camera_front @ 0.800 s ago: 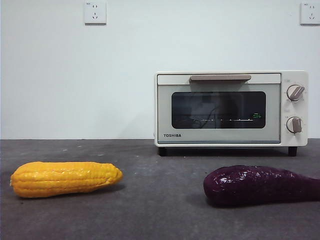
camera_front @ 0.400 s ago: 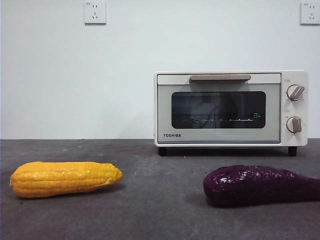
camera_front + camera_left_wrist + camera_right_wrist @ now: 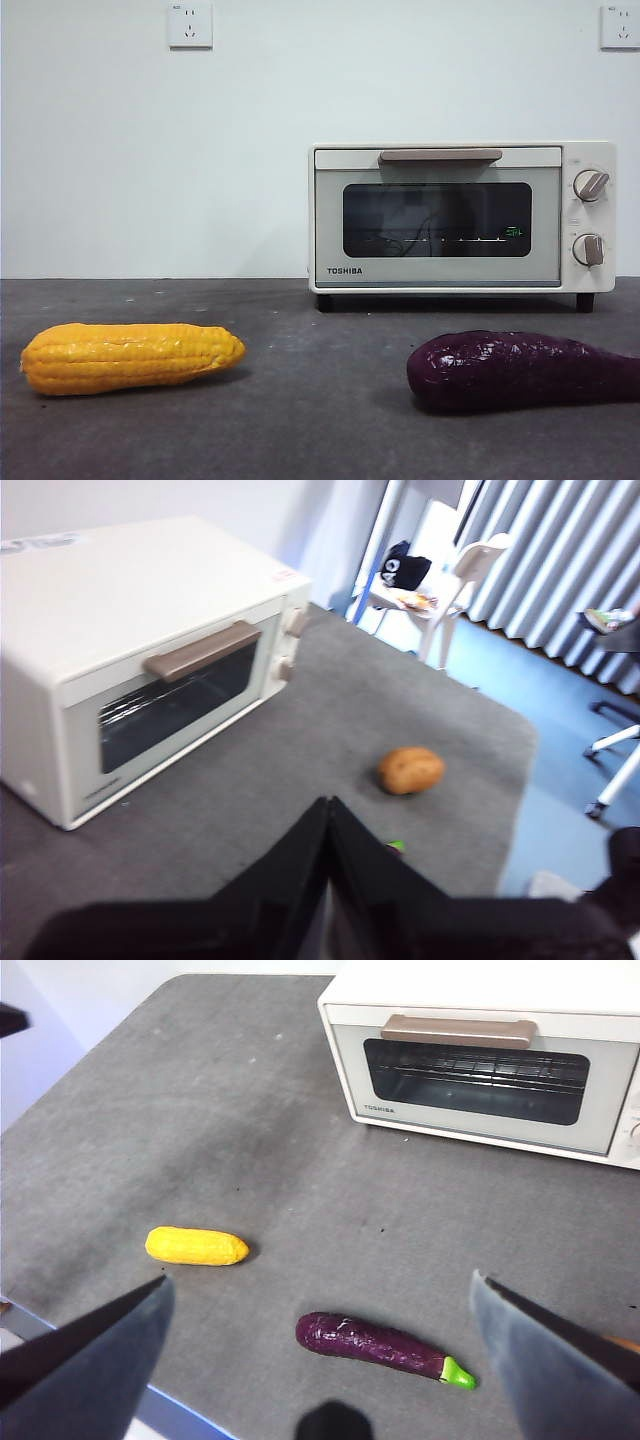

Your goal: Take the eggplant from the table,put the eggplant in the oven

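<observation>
Right hand [image 3: 320,1360] jaws wide apart, high over eggplant [image 3: 380,1346], which lies on counter [image 3: 200,1140] between them, oven [image 3: 480,1055] beyond, door shut. Left hand [image 3: 328,825] jaws together, idle near oven.

Front view unchanged over last second: nothing grasped yet.

Both wrists show green stem; left wrist shows potato [image 3: 411,770], right wrist only part of it.

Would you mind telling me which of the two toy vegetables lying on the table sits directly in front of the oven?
The eggplant, dark purple, lies in front of the oven; the yellow corn lies off to the side.
</observation>
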